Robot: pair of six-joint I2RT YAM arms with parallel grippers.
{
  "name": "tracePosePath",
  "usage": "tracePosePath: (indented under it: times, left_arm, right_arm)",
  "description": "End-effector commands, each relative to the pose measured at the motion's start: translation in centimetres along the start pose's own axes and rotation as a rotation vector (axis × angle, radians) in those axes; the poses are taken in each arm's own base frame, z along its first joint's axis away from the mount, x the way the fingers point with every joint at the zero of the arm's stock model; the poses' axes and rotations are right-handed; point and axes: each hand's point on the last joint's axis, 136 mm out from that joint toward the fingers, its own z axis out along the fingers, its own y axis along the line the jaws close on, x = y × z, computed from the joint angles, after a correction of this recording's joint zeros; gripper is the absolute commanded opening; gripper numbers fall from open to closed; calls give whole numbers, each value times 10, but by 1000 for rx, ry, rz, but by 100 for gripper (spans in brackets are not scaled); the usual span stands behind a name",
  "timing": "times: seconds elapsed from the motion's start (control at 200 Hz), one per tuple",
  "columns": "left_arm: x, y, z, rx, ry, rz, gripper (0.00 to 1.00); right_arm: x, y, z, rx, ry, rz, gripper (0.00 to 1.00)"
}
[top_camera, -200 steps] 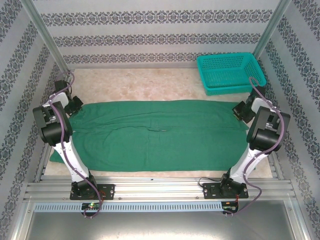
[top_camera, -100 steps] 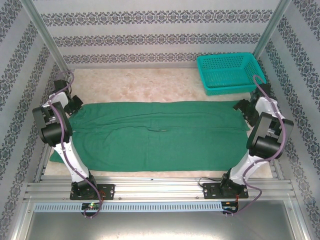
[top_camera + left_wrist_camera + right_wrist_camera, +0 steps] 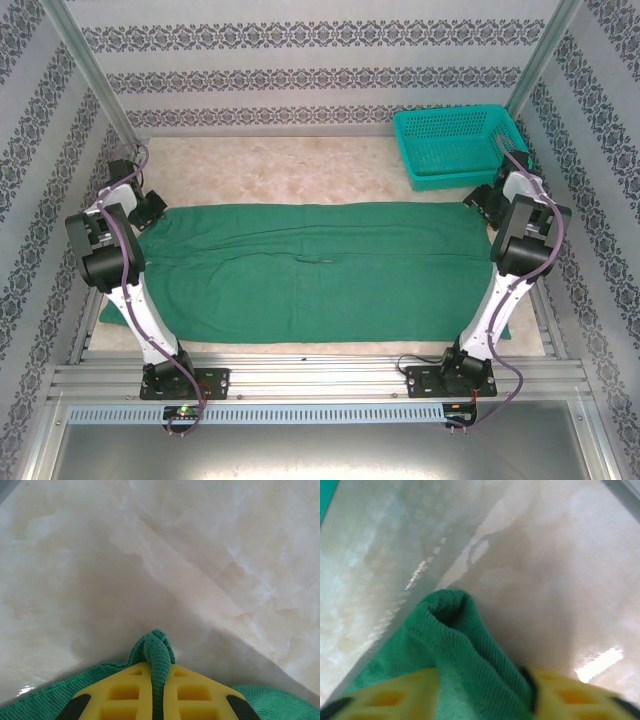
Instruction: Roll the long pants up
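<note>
The long pants (image 3: 320, 270) lie spread flat and dark green across the table, legs running left to right. My left gripper (image 3: 148, 208) sits at their far left corner. In the left wrist view its yellow fingers (image 3: 120, 690) are shut on a thin ridge of the pants (image 3: 156, 650). My right gripper (image 3: 482, 203) is at the far right corner. In the right wrist view a thick fold of the pants (image 3: 450, 625) fills the gap between its yellow fingers (image 3: 395, 697), lifted a little off the table.
A teal mesh basket (image 3: 460, 145) stands at the back right, just beyond the right gripper. Bare marble-look tabletop (image 3: 300, 170) lies behind the pants. Patterned walls close in both sides, with metal rails along the near edge.
The right arm has swung back toward the basket, moving its gripper along the pants' right edge to the far corner. The left arm and the cloth's spread have not changed.
</note>
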Motion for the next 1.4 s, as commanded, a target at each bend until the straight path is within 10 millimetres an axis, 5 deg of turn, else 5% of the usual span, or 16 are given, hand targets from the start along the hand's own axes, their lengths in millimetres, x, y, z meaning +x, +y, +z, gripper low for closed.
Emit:
tracePosePath:
  times: [0.0,0.16,0.32,0.48,0.864,1.399]
  left_arm:
    - [6,-8,6,12,28,34,0]
    - [-4,-17,-3,48,-15,10,0]
    - [-26,-36,-25,90,-91,-16,0]
    - [-41,-34,-51,61,-172,-44,0]
    - [-89,-50,-113,55,-323,-54,0]
    - [-152,-77,-151,75,-408,-85,0]
  right_arm:
    - [8,1,0,13,27,-9,0]
    - [-9,-8,-44,32,-128,-11,0]
    - [-29,4,-94,-8,-217,-23,0]
    - [-41,15,-136,-67,-325,-24,0]
    - [-46,18,-157,-127,-400,5,0]
    - [-84,53,-199,-246,-483,-10,0]
